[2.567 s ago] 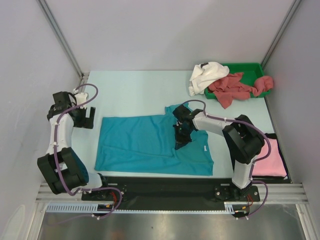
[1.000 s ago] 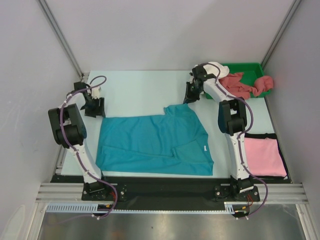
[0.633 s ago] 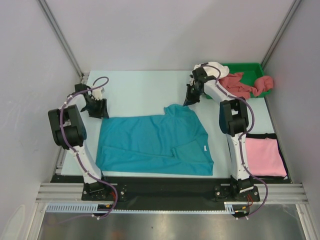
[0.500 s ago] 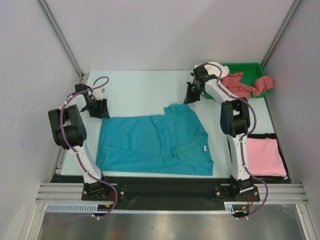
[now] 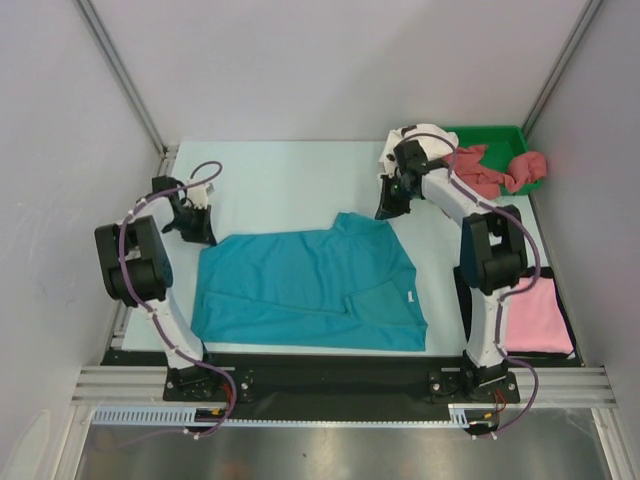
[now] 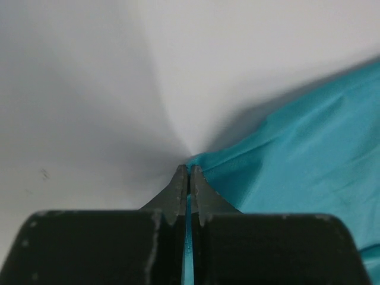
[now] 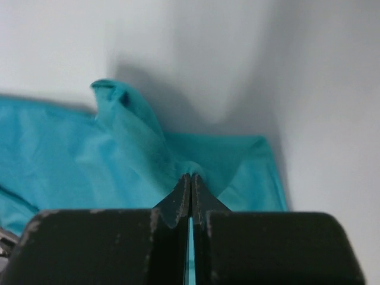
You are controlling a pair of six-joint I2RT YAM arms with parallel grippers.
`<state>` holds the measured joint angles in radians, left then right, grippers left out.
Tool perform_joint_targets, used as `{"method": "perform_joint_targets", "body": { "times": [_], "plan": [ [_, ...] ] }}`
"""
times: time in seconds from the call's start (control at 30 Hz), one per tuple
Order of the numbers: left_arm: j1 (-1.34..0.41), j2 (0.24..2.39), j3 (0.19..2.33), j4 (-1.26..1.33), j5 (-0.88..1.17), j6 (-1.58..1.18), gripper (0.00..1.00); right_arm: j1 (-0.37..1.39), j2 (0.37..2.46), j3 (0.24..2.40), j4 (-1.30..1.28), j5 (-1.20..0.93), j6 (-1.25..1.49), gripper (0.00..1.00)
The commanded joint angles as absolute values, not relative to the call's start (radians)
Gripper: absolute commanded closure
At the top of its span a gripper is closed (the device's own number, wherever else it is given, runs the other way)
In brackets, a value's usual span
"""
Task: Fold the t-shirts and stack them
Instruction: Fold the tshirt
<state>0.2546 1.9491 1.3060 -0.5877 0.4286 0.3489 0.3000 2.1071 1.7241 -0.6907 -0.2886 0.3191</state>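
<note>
Teal-blue t-shirt (image 5: 300, 285) lies spread on the surface (image 5: 280, 180), left of the green tray (image 5: 505, 135). Left end effector (image 5: 207, 238) is clamped on a shirt corner on the side away from the tray; right end effector (image 5: 384, 212) pinches the corner nearest the tray.

The teal shirt (image 5: 300, 290) is soft, matt cloth, finely knit and lightly creased. The red shirts (image 5: 505, 175) look coarser and crumpled. The tray (image 5: 495, 130) is green plastic. The table (image 5: 280, 180) is smooth, pale and matt. The jaws are dark and matt, scuffed pale at the edges. The front rail (image 5: 340, 383) is brushed metal.
</note>
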Motion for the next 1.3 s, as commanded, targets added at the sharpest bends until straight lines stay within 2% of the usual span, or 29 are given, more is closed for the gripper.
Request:
{"method": "perform_joint_targets", "body": {
  "times": [0.0,0.27,0.57,0.73,1.27],
  "plan": [
    [0.244,1.788,1.244,-0.598,0.468,0.422,1.0,0.331,1.901,1.602,-0.647,-0.25,0.287,1.0],
    [0.245,1.556,1.046,-0.61,0.436,0.629,1.0,0.38,1.533,1.198,-0.663,-0.157,0.336,1.0],
    [0.247,1.425,0.936,-0.66,0.365,0.822,1.0,0.422,1.345,0.908,-0.643,-0.136,0.437,1.0],
    [0.249,1.417,0.897,-0.663,0.299,0.882,1.0,0.457,1.327,0.838,-0.58,-0.14,0.509,1.0],
    [0.249,1.428,0.9,-0.597,0.299,0.873,1.0,0.535,1.325,0.787,-0.637,-0.112,0.594,1.0]
  ]
}}
